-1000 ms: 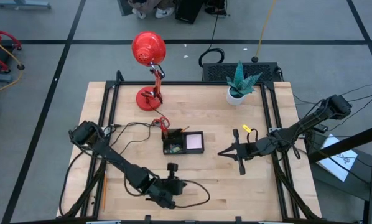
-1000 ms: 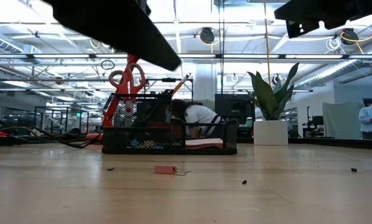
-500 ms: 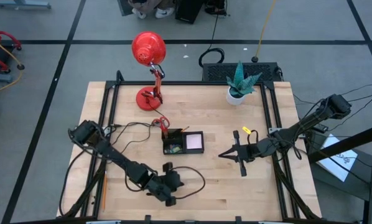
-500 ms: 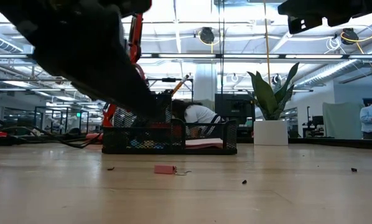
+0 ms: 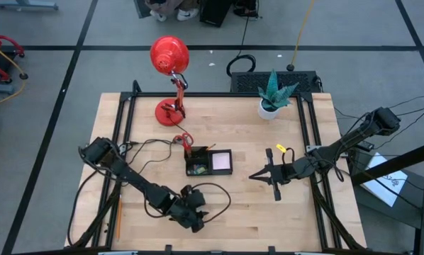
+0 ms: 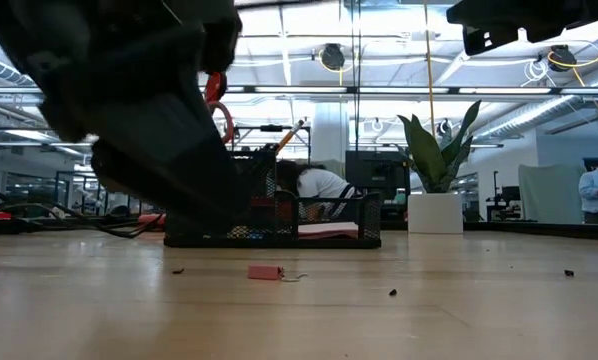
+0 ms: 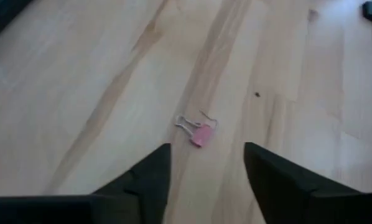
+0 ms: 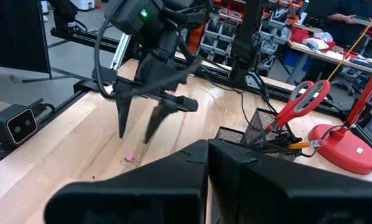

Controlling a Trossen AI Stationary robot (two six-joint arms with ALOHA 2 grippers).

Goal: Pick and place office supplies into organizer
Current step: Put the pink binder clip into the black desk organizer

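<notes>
**Reporter:** Where does the left gripper (image 7: pixel 204 165) stand?

**Photographer:** Low over the near part of the wooden table (image 5: pixel 261 212), fingers (image 8: pixel 122 115) spread apart and pointing down. A small pink binder clip (image 7: pixel 200 132) lies flat on the boards just beyond the tips, touching neither.

**Reporter:** And the tray?

**Photographer:** The black mesh organizer (image 5: pixel 208 162) sits mid-table, well apart from the clip. Red-handled scissors (image 8: pixel 301 99) and an orange pencil (image 8: pixel 298 145) stand in it; a pale pad (image 5: pixel 221 161) fills its right compartment.

**Reporter:** The other arm?

**Photographer:** The right gripper (image 5: pixel 253 175) hangs to the organizer's right, jaws together, holding nothing. A red desk lamp (image 5: pixel 170 57) and a potted plant (image 5: pixel 274 92) stand along the far side.
</notes>
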